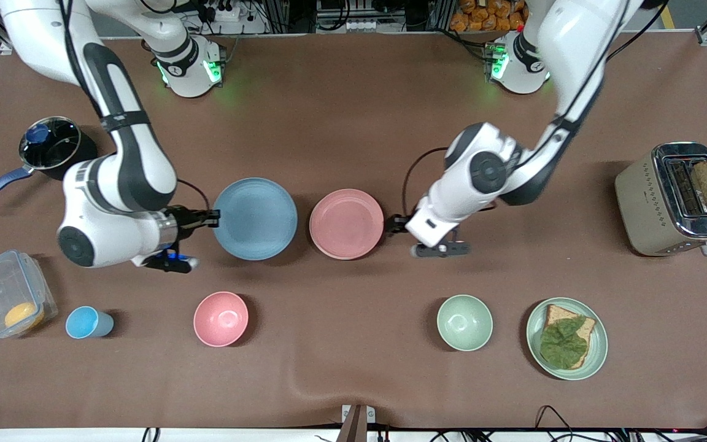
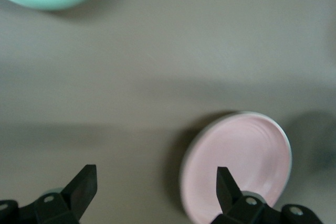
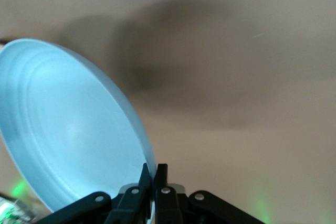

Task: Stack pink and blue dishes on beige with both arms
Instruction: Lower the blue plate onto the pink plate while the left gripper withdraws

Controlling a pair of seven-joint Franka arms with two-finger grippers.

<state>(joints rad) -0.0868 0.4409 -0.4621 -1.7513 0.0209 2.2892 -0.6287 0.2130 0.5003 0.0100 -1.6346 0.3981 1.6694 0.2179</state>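
Note:
The light blue plate point(image 1: 255, 218) hangs tilted, a little off the table, with my right gripper point(image 1: 213, 216) shut on its rim at the right arm's end. In the right wrist view the fingers point(image 3: 155, 174) pinch the blue plate's point(image 3: 68, 135) edge, and its shadow falls on the cloth below. The pale pink plate point(image 1: 346, 223) lies flat beside it. My left gripper point(image 1: 393, 224) is open and high above the pink plate's rim toward the left arm's end. In the left wrist view, one finger point(image 2: 226, 184) overlaps the pink plate point(image 2: 241, 161). The beige plate is hidden or out of view.
Nearer the front camera stand a blue cup point(image 1: 86, 322), pink bowl point(image 1: 221, 318), green bowl point(image 1: 464, 322) and green plate with bread and a leaf point(image 1: 566, 337). A plastic box point(image 1: 10, 301) and pot point(image 1: 53, 147) sit at the right arm's end. A toaster point(image 1: 676, 199) is at the left arm's end.

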